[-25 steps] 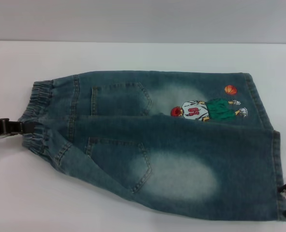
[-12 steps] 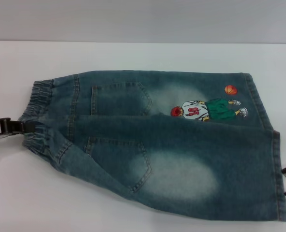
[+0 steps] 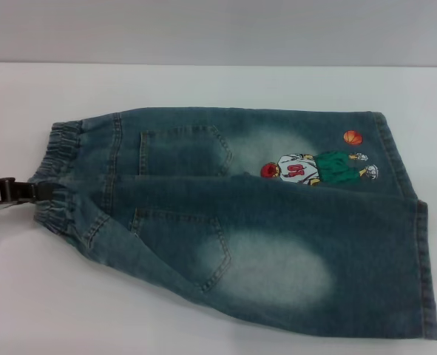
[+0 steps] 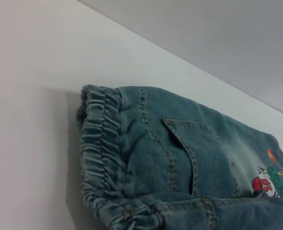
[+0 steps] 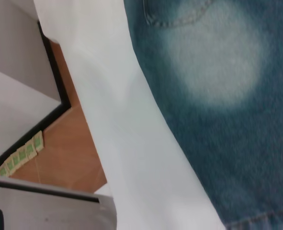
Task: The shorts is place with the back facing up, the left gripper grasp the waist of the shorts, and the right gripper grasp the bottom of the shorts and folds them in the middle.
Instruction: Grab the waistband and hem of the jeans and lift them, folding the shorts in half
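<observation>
The shorts (image 3: 255,222) lie spread flat on the white table (image 3: 203,81), back up, with two patch pockets and the embroidered basketball player (image 3: 318,168) showing. The ruched waist of the shorts (image 3: 59,177) is at the left and the flat leg hems (image 3: 424,274) are at the right. My left gripper (image 3: 44,192) is at the left edge, its tip touching the middle of the waist. The left wrist view shows the waist (image 4: 103,153) close up, and the right wrist view shows a faded patch of the shorts (image 5: 218,52). My right gripper is out of view.
The white tabletop extends beyond the shorts at the back and front left. The right wrist view shows the table's edge (image 5: 107,120) with a brown floor (image 5: 64,158) below it.
My right gripper, seen at the lower right by the leg hems, has drawn away to the right and left the head view. The left gripper stays at the waist.
</observation>
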